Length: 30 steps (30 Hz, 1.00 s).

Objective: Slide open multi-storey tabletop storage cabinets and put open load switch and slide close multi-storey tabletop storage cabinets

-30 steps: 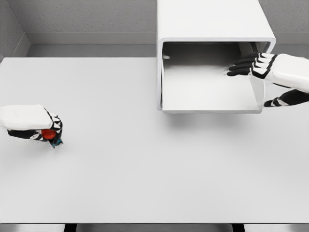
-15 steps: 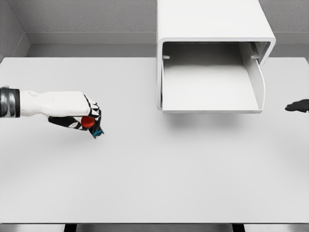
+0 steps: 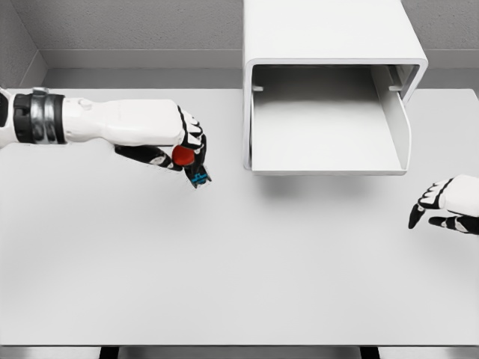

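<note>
The white storage cabinet (image 3: 329, 34) stands at the back of the table, its drawer (image 3: 326, 163) slid out toward me and empty. My left hand (image 3: 185, 153) hovers above the table just left of the drawer, shut on the load switch (image 3: 188, 161), a small part with a red knob and a blue base. My right hand (image 3: 441, 203) is low at the right edge, below and right of the drawer, fingers relaxed and holding nothing.
The white table (image 3: 224, 262) spreads wide in front of the cabinet. A grey wall runs behind it. The drawer's right side wall (image 3: 400, 123) stands tall near the right hand.
The left hand has carried the switch rightward and up toward the drawer. The right hand left the drawer's right wall, drew off to the right edge, and now sits lower.
</note>
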{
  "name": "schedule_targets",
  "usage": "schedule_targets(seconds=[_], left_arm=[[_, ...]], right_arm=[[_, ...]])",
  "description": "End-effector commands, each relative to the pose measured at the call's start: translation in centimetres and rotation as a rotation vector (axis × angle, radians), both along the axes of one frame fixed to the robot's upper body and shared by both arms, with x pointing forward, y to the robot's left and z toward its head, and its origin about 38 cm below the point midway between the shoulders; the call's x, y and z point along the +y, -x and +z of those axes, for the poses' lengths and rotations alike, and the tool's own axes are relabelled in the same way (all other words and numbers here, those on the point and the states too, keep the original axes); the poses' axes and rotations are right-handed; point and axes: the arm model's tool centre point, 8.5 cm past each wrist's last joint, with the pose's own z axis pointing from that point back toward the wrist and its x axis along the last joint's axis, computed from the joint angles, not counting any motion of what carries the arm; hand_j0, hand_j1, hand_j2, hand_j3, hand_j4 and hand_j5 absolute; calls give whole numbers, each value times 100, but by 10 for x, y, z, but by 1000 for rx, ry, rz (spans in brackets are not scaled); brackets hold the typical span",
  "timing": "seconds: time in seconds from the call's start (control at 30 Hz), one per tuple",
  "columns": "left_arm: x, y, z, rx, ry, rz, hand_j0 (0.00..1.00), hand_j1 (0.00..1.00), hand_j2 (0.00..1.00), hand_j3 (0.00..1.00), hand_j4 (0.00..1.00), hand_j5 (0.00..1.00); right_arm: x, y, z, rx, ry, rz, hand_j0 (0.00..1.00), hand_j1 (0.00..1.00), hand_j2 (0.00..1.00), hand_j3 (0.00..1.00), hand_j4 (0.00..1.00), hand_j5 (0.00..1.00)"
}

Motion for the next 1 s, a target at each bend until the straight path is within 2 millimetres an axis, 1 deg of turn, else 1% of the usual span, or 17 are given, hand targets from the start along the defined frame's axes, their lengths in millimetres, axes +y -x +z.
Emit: schedule_targets(seconds=[0.0,0.07,0.13,0.23,0.3,0.33,0.43,0.47,0.53,0.57,0.6,0.63,0.7,0.77,0.8,0.93,0.97], left_arm=[[-16,3,5,-1,33,-41,39,39,39,39,39,39],[-26,5,10,-13,47,-68,39,39,39,39,39,39],[-34,5,20,-34,59,-86,39,39,39,39,39,39],[-49,5,23,-41,81,-120,39,39,39,39,39,39],[-58,7,25,-45,92,-139,39,39,39,39,39,39],[-68,7,26,-47,105,-159,39,39,39,39,39,39],[-81,9,30,-54,123,-189,39,39,39,39,39,39],[-89,10,35,-63,133,-206,39,39,39,39,39,39],[-96,8,41,-74,142,-219,39,39,39,39,39,39],[-107,10,42,-74,127,-246,39,39,39,39,39,39],[-118,6,41,-64,125,-255,39,39,39,39,39,39],[-122,-2,40,-52,131,-241,39,39,39,39,39,39],[-132,-25,33,-19,111,-198,39,39,39,39,39,39],[-133,-38,27,8,115,-163,39,39,39,39,39,39],[-138,-44,28,14,121,-155,39,39,39,39,39,39],[-140,-86,12,78,113,-29,39,39,39,39,39,39],[-141,-90,11,85,116,-19,39,39,39,39,39,39]], right_arm=[[8,8,-26,82,0,25,44,44,44,44,44,44],[10,8,-26,83,-2,29,44,44,44,44,44,44],[16,6,-29,90,-5,49,44,44,44,44,44,44],[29,-2,-28,82,-12,86,44,44,44,44,44,44],[35,-4,-29,76,-16,99,44,44,44,44,44,44],[37,-5,-31,71,-20,102,44,44,44,44,44,44],[38,-7,-27,58,-21,103,44,44,44,44,44,44],[38,-8,-25,52,-22,104,44,44,44,44,44,44],[38,-8,-25,52,-22,104,44,44,44,44,44,44],[38,-8,-25,52,-22,104,45,45,45,45,45,45],[39,-8,-26,52,-27,104,45,45,45,45,45,45],[39,-8,-26,52,-27,104,45,45,45,45,45,45],[40,-9,-26,52,-28,105,45,45,45,45,45,45],[40,-9,-26,50,-28,105,45,45,45,45,45,45],[40,-10,-24,46,-28,105,45,45,45,45,45,45],[40,-10,-23,43,-28,106,46,46,46,46,46,46],[40,-10,-23,43,-28,106,46,46,46,46,46,46]])
